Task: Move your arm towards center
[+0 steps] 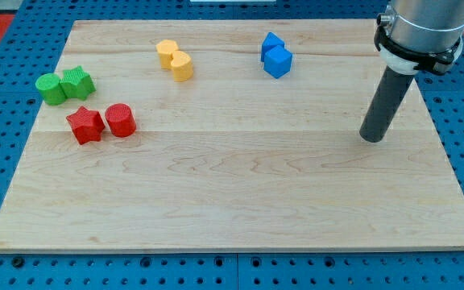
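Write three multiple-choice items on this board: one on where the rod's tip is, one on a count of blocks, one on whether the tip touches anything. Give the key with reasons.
1. Where is my tip?
A. at the view's right, clear of all the blocks
B. between the two red blocks
C. at the view's top left corner

2. How many blocks lie on the wooden board?
A. four
B. six
C. eight

3. What is my tip touching?
A. a blue block
B. a yellow block
C. no block

Key:
1 A: my tip stands at the view's right, well apart from the nearest pair, the blue blocks.
2 C: the pairs are the green blocks, the red star with the red cylinder, the yellow blocks and the blue blocks.
3 C: bare wood surrounds my tip.
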Action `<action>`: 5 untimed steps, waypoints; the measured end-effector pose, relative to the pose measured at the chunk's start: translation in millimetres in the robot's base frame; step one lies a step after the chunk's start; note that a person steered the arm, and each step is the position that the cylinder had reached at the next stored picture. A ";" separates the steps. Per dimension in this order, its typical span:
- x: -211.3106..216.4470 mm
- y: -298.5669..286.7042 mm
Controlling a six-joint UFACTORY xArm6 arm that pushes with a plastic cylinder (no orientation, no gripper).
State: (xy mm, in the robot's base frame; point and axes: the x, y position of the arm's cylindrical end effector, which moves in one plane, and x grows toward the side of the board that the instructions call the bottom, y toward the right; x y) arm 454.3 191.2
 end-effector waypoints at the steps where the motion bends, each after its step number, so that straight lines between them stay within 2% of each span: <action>1: 0.1 0.0; 5: 3.6 -4.7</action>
State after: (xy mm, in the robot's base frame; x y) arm 457.9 186.5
